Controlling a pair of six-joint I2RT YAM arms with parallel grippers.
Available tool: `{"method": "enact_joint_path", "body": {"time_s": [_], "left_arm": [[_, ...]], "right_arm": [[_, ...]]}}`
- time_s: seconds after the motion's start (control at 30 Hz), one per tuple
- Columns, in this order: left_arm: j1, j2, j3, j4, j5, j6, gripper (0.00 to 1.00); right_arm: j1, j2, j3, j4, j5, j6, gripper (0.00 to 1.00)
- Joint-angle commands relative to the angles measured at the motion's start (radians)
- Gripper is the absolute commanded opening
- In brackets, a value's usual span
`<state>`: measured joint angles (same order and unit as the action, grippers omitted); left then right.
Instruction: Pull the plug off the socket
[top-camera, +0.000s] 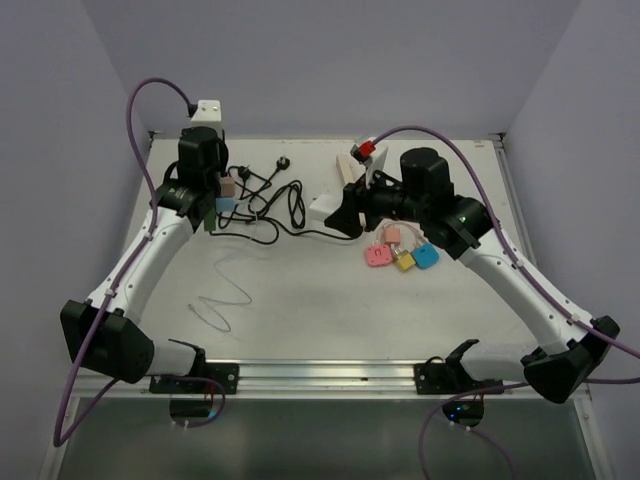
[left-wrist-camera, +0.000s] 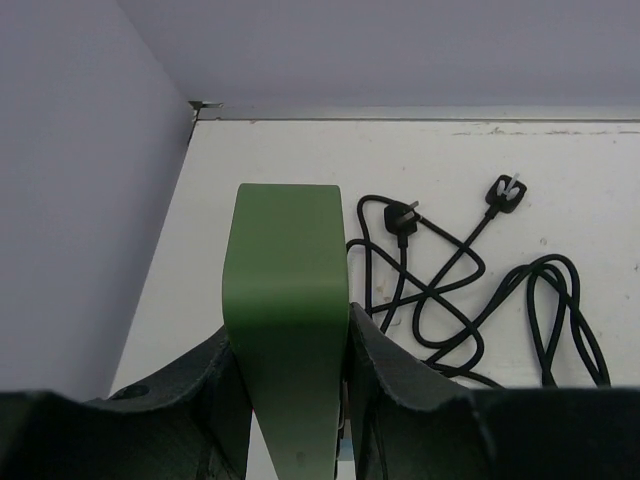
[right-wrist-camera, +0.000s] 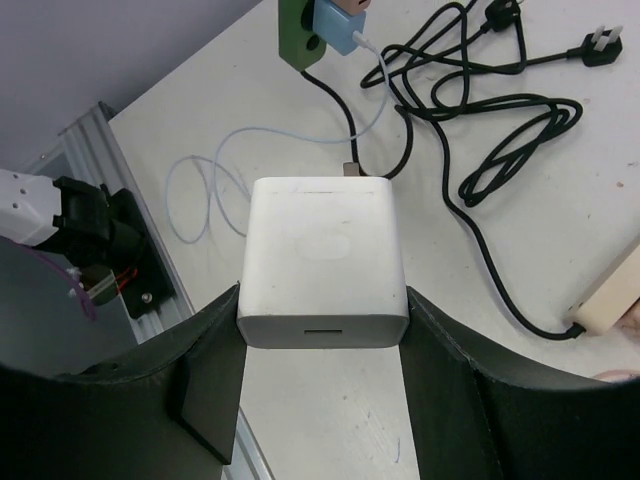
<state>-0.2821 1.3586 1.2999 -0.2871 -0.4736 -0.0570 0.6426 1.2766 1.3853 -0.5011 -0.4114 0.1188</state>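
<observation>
**Two grippers, one item clamped in each**

The left gripper (left-wrist-camera: 292, 385) is clenched on the socket (left-wrist-camera: 285, 290). Its two fingers (left-wrist-camera: 215, 390) press the long sides of the dark green strip, which is held upright in the air over the back left of the table (top-camera: 330, 320). The right gripper (right-wrist-camera: 322, 315) grasps one white charger plug (right-wrist-camera: 322, 250), with a finger flat against each side. The block has a single slot on the face nearest the camera. In the top view it is held over the middle of the table, well apart from the socket.

Two small plugs sit in the socket's face, one blue (right-wrist-camera: 335, 25) and one pale pink (top-camera: 227, 187). One thin white cable (top-camera: 225, 295) runs from the blue one and squiggles across the table toward the near edge.

Beside the socket lies a tangle of black cord (left-wrist-camera: 470, 290) with two black plug heads showing, one (left-wrist-camera: 405, 215) nearer the strip and one (left-wrist-camera: 507, 192) farther right.

One beige power strip (top-camera: 350, 172) lies at the back behind the right gripper. Below that gripper is a cluster of four small adapters: pink (top-camera: 378, 255), yellow (top-camera: 404, 261), blue (top-camera: 426, 256) and peach (top-camera: 392, 235).
</observation>
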Motion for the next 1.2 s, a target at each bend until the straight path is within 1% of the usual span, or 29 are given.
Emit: {"method": "enact_joint_path", "body": {"time_s": [0.0, 0.03, 0.13, 0.23, 0.27, 0.3, 0.37, 0.43, 0.5, 0.57, 0.67, 0.77, 0.87, 0.93, 0.97, 1.0, 1.03, 1.07, 1.17], "left_arm": [[-0.025, -0.039, 0.050, 0.063, -0.100, 0.065, 0.00], [-0.025, -0.041, 0.058, 0.059, -0.089, 0.031, 0.00], [-0.025, -0.044, 0.062, 0.052, -0.062, -0.004, 0.00], [-0.025, -0.055, 0.044, 0.054, 0.002, -0.059, 0.00], [-0.025, -0.062, 0.036, 0.057, 0.051, -0.075, 0.00], [-0.025, -0.065, 0.013, 0.069, 0.078, -0.092, 0.00], [-0.025, -0.075, -0.010, 0.081, 0.160, -0.135, 0.00], [-0.025, -0.078, -0.039, 0.088, 0.202, -0.170, 0.00], [-0.025, -0.082, -0.063, 0.092, 0.245, -0.188, 0.00], [-0.025, -0.088, -0.079, 0.097, 0.285, -0.205, 0.00], [-0.025, -0.089, -0.096, 0.100, 0.335, -0.222, 0.00], [-0.025, -0.092, -0.105, 0.101, 0.357, -0.231, 0.00], [-0.025, -0.095, -0.111, 0.103, 0.372, -0.237, 0.00], [-0.026, -0.096, -0.116, 0.105, 0.382, -0.239, 0.00], [-0.025, -0.096, -0.117, 0.105, 0.389, -0.241, 0.00], [-0.025, -0.096, -0.120, 0.108, 0.394, -0.242, 0.00], [-0.025, -0.096, -0.123, 0.112, 0.397, -0.242, 0.00], [-0.025, -0.096, -0.126, 0.117, 0.409, -0.244, 0.00], [-0.025, -0.096, -0.131, 0.124, 0.428, -0.245, 0.00]], "right_arm": [[-0.006, -0.014, 0.000, -0.034, 0.008, -0.011, 0.00], [-0.006, -0.017, -0.009, -0.033, 0.031, -0.011, 0.00], [-0.018, -0.031, -0.075, -0.002, 0.159, 0.007, 0.00], [-0.027, -0.045, -0.184, 0.058, 0.353, 0.025, 0.00], [-0.029, -0.043, -0.245, 0.090, 0.393, 0.025, 0.00], [-0.029, -0.037, -0.271, 0.102, 0.440, 0.027, 0.00], [-0.026, -0.022, -0.337, 0.139, 0.465, 0.021, 0.00], [-0.024, 0.007, -0.405, 0.170, 0.471, 0.031, 0.00], [-0.009, 0.015, -0.455, 0.239, 0.517, 0.045, 0.00], [-0.006, 0.021, -0.524, 0.326, 0.508, 0.073, 0.00], [0.008, 0.073, -0.572, 0.406, 0.490, 0.093, 0.00], [0.029, 0.151, -0.585, 0.443, 0.542, 0.096, 0.00], [0.031, 0.199, -0.591, 0.479, 0.549, 0.108, 0.00], [0.031, 0.216, -0.589, 0.489, 0.542, 0.113, 0.08], [0.031, 0.231, -0.591, 0.493, 0.537, 0.116, 0.14], [0.031, 0.237, -0.594, 0.495, 0.534, 0.117, 0.28], [0.031, 0.244, -0.598, 0.495, 0.537, 0.119, 0.36], [0.031, 0.250, -0.603, 0.490, 0.545, 0.123, 0.48], [0.031, 0.244, -0.618, 0.477, 0.549, 0.125, 0.65]]}}
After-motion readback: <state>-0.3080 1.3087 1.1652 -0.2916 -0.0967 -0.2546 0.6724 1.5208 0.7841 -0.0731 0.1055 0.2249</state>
